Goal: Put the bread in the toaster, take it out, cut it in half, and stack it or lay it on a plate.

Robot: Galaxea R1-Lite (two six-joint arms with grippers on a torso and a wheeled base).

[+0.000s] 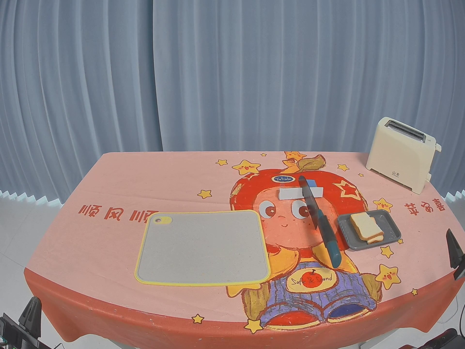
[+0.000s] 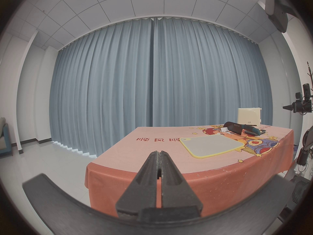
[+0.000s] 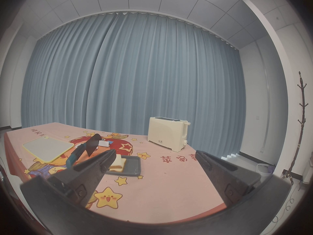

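Two slices of bread lie on a small grey plate at the table's right. A cream toaster stands at the far right corner. A knife with a teal handle rests left of the plate, its blade leaning on a small white holder. A grey cutting board with a yellow rim lies at the front middle. My left gripper is shut, off the table's front left corner. My right gripper is open, off the front right edge.
The table is covered with a pink cartoon-printed cloth. A blue-grey curtain hangs behind it. A camera on a stand is off to the side of the room.
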